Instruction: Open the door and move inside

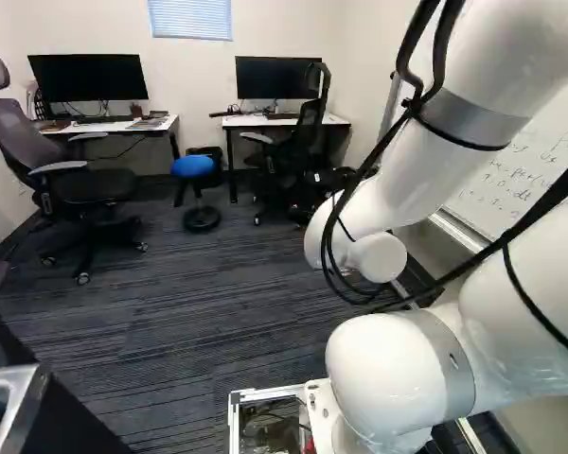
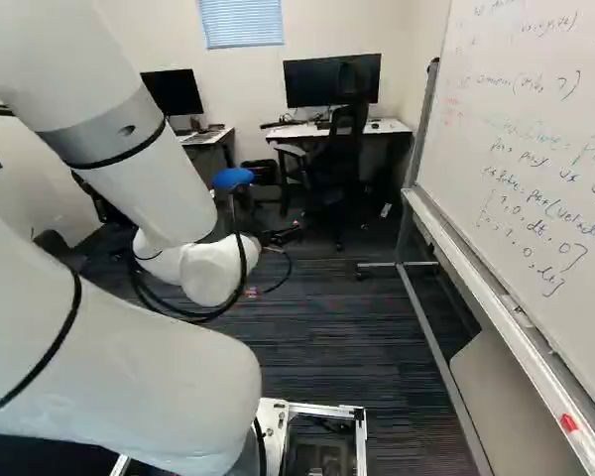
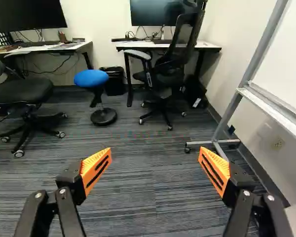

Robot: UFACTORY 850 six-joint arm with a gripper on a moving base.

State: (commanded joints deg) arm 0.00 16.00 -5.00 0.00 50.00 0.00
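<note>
In the right base view my gripper shows small and dark just beyond the arm's white wrist, partly hidden by it. The wrist view shows the gripper open, its two orange-padded fingers wide apart with only carpet between them. No door or door handle can be made out in any view. Ahead lies a room with dark striped carpet.
A whiteboard on a wheeled metal stand runs along the right. Farther ahead are a blue stool, office chairs and desks with monitors. A dark surface with a silver corner stands near left.
</note>
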